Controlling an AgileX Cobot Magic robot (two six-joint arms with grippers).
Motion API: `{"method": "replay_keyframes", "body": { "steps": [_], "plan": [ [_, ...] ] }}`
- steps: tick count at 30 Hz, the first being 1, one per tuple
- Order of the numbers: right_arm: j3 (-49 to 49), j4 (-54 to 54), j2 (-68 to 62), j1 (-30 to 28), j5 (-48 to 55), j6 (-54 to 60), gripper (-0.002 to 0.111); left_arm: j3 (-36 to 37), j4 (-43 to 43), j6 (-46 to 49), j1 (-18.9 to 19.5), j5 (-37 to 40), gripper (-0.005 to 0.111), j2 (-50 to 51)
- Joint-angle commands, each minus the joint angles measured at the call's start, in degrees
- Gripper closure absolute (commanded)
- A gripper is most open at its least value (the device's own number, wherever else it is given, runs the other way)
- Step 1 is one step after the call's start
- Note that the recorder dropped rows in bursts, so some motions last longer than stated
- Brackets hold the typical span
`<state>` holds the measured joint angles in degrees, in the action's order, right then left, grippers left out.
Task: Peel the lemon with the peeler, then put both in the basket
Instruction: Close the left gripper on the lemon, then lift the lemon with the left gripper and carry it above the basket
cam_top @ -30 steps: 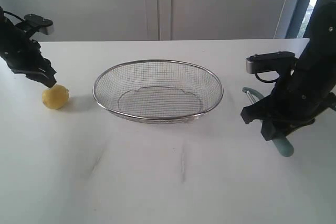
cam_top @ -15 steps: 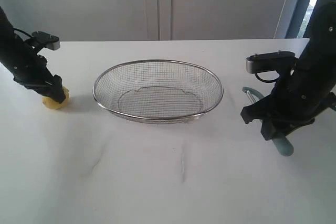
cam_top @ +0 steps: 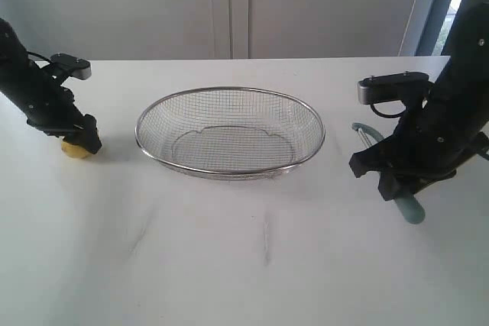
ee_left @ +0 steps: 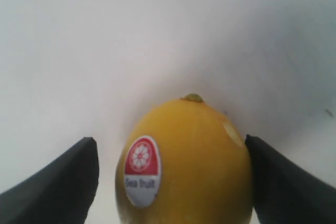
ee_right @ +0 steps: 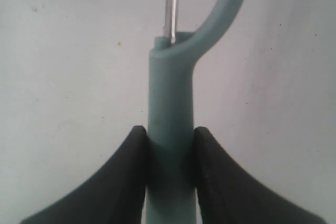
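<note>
In the exterior view, the lemon (cam_top: pixel 72 150) sits on the table (cam_top: pixel 229 265) left of the wire-mesh basket (cam_top: pixel 229 89), and the peeler (cam_top: pixel 410 210) lies right of it. In the left wrist view, the left gripper (ee_left: pixel 169 139) stands wide open astride the roundish lemon, which is likely firm and prone to roll, so grip it across its middle. In the right wrist view, the right gripper (ee_right: pixel 170 129) clamps the peeler's slim, rigid teal handle.

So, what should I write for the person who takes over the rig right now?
Left gripper: open, jaws on both sides of the lemon, not closed on it.
Right gripper: shut on the peeler handle, right of the basket.
Basket: in the middle, empty.
Done: peeler gripped.
Left to do: grip lemon, peel it, put both in the basket.
</note>
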<state>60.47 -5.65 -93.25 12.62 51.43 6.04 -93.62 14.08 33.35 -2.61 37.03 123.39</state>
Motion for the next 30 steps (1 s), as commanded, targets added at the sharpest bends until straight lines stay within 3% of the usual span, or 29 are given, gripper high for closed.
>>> {"method": "replay_keyframes", "body": {
  "steps": [1, 12, 30],
  "plan": [
    [0.08, -0.11, 0.61, 0.0, -0.51, -0.19, 0.108, -0.15, 0.96, -1.53, -0.25, 1.62, 0.036, -0.04],
    [0.08, -0.11, 0.61, 0.0, -0.64, -0.19, 0.108, -0.15, 0.96, -1.82, -0.25, 6.8, 0.106, -0.68],
    [0.08, 0.72, 0.61, 0.0, 0.71, -0.19, 0.108, -0.17, 6.78, -6.53, -0.25, 12.57, 0.107, -9.76]
  ]
}}
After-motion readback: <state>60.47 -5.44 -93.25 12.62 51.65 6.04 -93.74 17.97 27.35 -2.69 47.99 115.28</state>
